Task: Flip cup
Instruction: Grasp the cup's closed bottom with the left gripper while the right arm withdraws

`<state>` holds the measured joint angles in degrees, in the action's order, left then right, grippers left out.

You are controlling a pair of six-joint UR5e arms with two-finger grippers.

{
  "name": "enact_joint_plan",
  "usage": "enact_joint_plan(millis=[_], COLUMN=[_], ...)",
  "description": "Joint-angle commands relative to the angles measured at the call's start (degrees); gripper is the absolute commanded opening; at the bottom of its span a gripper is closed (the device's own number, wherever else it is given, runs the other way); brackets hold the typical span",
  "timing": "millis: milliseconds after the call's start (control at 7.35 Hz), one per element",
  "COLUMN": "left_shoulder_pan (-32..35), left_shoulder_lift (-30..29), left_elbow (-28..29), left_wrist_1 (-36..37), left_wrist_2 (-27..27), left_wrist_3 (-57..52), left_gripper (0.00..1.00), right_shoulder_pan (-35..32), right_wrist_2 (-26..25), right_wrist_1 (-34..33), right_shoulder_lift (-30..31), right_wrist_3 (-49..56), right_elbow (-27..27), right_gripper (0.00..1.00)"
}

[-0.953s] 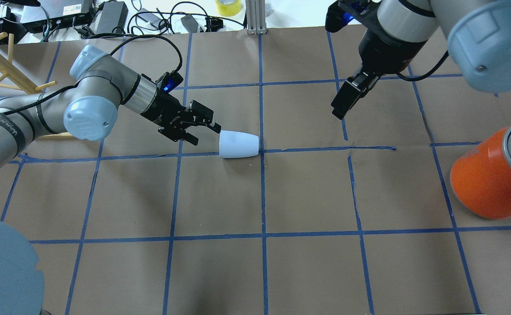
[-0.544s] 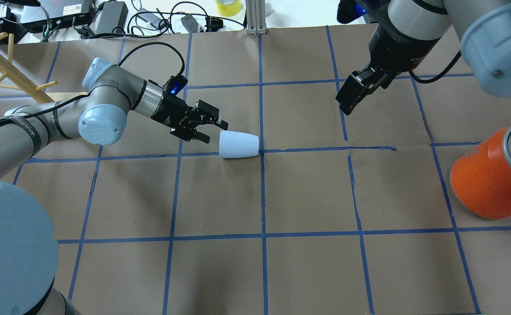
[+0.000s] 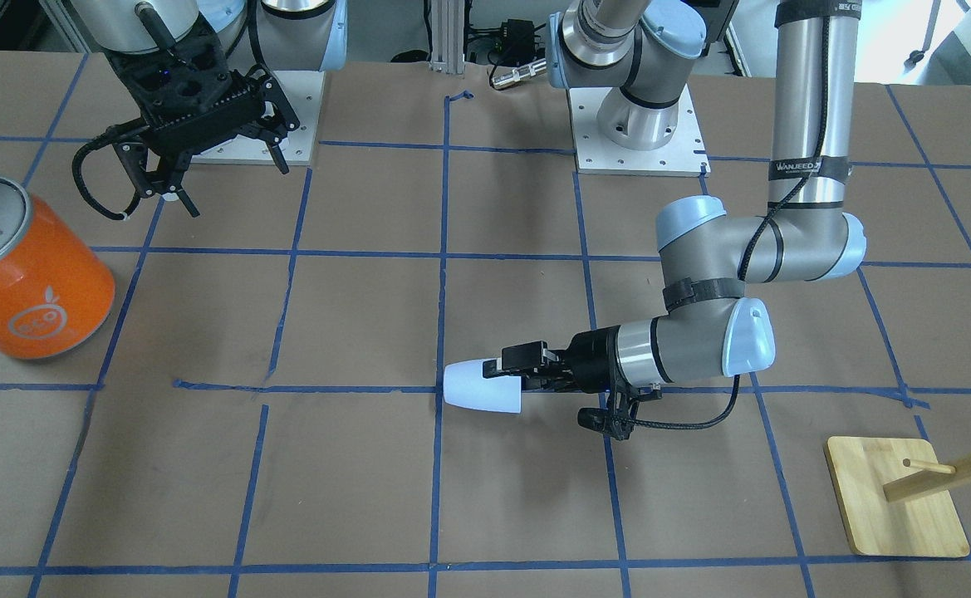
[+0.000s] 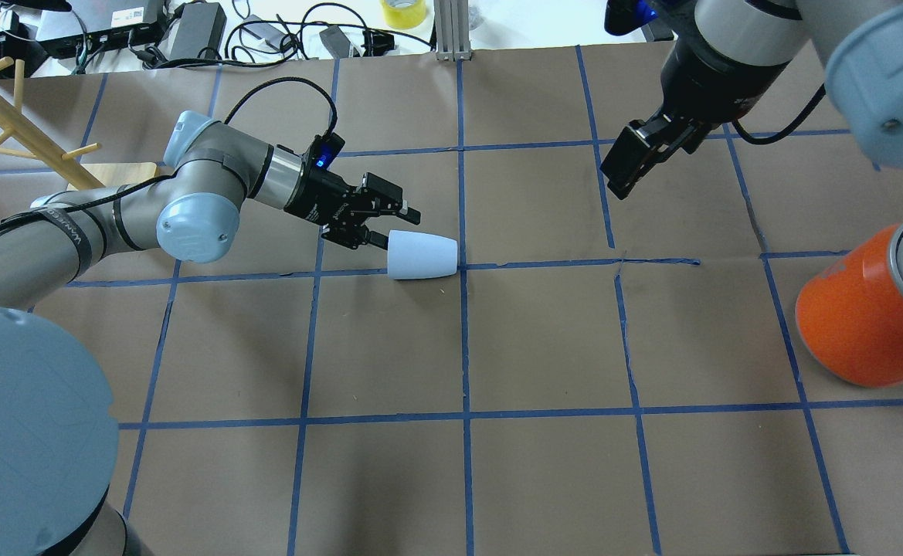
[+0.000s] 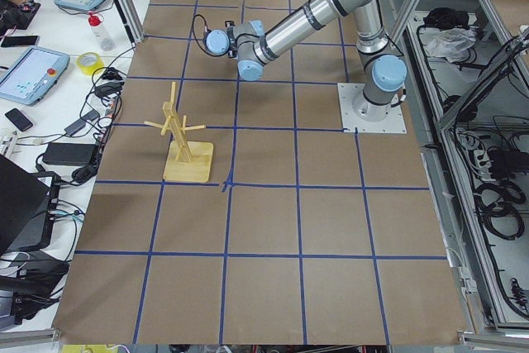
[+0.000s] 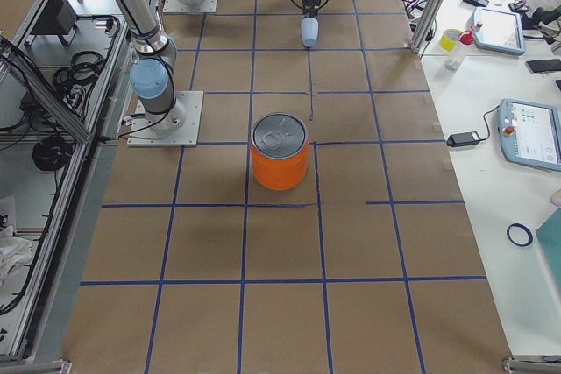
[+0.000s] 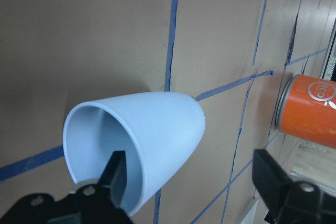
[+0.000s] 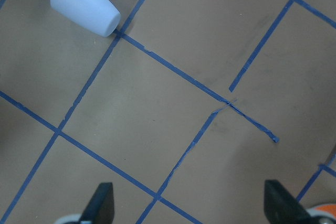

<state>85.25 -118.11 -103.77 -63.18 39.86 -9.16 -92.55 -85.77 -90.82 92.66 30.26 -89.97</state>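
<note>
The pale blue-white cup (image 4: 422, 255) lies on its side near the table's middle, mouth toward my left arm. It also shows in the front view (image 3: 481, 386), the left wrist view (image 7: 142, 150), the right wrist view (image 8: 84, 6) and the exterior right view (image 6: 308, 32). My left gripper (image 4: 395, 228) is open at the cup's mouth. In the left wrist view (image 7: 194, 182) one finger reaches inside the rim and the other stands outside the cup's wall. My right gripper (image 4: 621, 168) is open and empty, held above the table at the far right (image 3: 236, 189).
A big orange can (image 4: 868, 309) with a silver top stands at the right edge; it also shows in the front view (image 3: 24, 270). A wooden peg rack (image 4: 11, 116) on a square base (image 3: 900, 498) stands at the far left. Blue tape lines grid the brown table.
My left gripper has moved right toward the cup, and its fingers now straddle the cup's rim. My right gripper has drawn back a little, farther from the cup. The cup has not moved.
</note>
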Motion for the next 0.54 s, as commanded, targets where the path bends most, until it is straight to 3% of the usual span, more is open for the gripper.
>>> enact_joint_plan(millis=[0,408], left_shoulder_pan=[0.1,0.1], left_shoulder_lift=[-0.5,-1.4], left_elbow=[-1.1,-1.0], left_wrist_1=[0.2,0.5], left_wrist_2=[-0.1,0.5], left_wrist_3=[0.1,0.2], left_gripper=[0.86,0.66], right_shoulder_pan=[0.4,6.1], right_wrist_2=[-3.4,-2.3], right_wrist_1=[1.3,4.3], right_shoulder_lift=[0.9,1.2], right_wrist_3=[-10.0,-20.7], right_elbow=[0.0,0.1], right_gripper=[1.00,1.00])
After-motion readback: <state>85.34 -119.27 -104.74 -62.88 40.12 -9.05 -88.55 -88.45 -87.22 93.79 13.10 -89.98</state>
